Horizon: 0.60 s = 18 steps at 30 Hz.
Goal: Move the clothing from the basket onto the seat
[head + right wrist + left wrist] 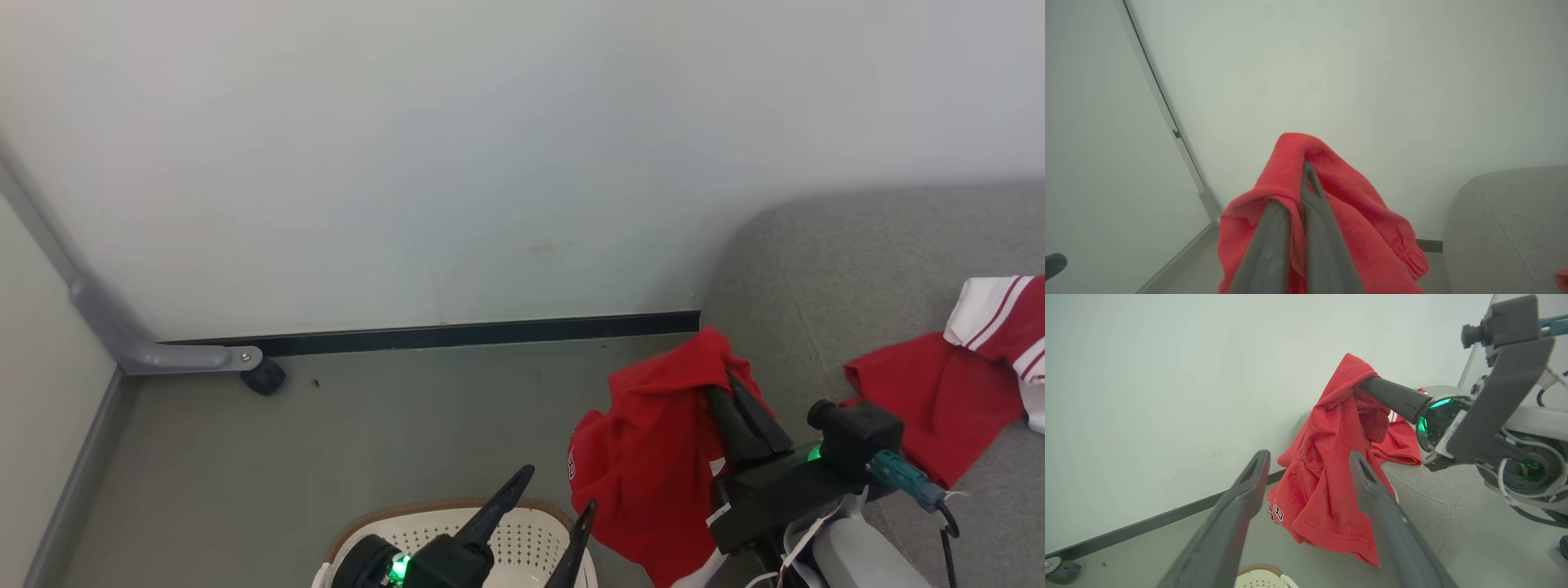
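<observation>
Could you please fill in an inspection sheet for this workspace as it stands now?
Surface: grey seat, holding a red garment and a red-and-white striped garment.
Job's things: basket at the bottom edge, partly in view; red shirt hanging beside the seat's edge.
Clutter: nothing seen.
Grippers: left gripper open over the basket, empty; right gripper shut on the red shirt.
Cables: teal-plugged cable at the right wrist.
Surroundings: pale wall, black baseboard, grey floor, castered frame leg.

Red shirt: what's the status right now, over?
Right gripper shut on red shirt, hanging beside seat edge. Left gripper open above basket. Another red garment already on seat. No obstacle seen toward seat.
</observation>
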{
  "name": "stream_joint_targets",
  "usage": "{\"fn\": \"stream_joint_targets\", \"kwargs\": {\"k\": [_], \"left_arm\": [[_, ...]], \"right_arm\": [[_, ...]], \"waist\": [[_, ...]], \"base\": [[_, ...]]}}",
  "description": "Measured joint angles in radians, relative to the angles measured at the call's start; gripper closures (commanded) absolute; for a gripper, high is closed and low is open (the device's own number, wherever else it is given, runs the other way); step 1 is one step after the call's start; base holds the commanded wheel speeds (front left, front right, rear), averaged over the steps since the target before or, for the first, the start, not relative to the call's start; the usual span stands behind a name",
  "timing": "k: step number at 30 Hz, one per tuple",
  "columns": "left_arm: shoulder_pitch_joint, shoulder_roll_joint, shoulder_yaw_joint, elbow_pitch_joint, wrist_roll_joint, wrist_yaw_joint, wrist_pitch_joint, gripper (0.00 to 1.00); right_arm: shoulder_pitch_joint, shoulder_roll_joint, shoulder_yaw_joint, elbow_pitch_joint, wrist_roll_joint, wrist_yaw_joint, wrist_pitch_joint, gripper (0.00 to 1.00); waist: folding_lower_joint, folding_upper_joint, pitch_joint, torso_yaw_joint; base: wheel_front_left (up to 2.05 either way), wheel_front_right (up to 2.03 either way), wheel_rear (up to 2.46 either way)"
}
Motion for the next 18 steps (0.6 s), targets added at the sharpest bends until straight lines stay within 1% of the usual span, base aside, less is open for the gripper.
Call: {"fn": "stream_joint_targets", "kwargs": {"k": [6,9,13,14,16,18], "left_arm": [[0.012,0.001,-0.036,-0.016,0.016,-0.002,0.012,0.00],[0.013,0.006,-0.043,-0.023,0.022,-0.002,0.018,0.00],[0.013,0.015,-0.049,-0.028,0.030,-0.002,0.019,0.00],[0.013,0.016,-0.050,-0.028,0.037,-0.002,0.023,0.00],[0.012,0.016,-0.052,-0.028,0.052,-0.003,0.028,0.00],[0.009,0.016,-0.055,-0.028,0.054,-0.008,0.028,0.00]], "right_arm": [[-0.005,-0.034,-0.038,0.000,0.000,-0.012,-0.007,1.00],[-0.008,-0.040,-0.054,0.000,0.000,-0.021,-0.007,1.00],[-0.028,-0.047,-0.080,-0.001,0.000,-0.022,-0.016,1.00],[-0.030,-0.051,-0.085,-0.001,0.000,-0.029,-0.016,1.00],[-0.033,-0.057,-0.098,-0.001,0.001,-0.031,-0.016,1.00],[-0.038,-0.062,-0.110,0.000,0.001,-0.035,-0.016,1.00]], "waist": [[0.0000,0.0000,0.020,-0.041],[0.0000,0.0000,0.033,-0.065],[0.0000,0.0000,0.055,-0.100],[0.0000,0.0000,0.060,-0.109],[0.0000,0.0000,0.071,-0.129],[0.0000,0.0000,0.082,-0.150]], "base": [[0.00,0.00,0.00],[0.00,0.00,0.00],[0.00,0.00,0.00],[0.00,0.00,0.00],[0.00,0.00,0.00],[0.00,0.00,0.00]]}}
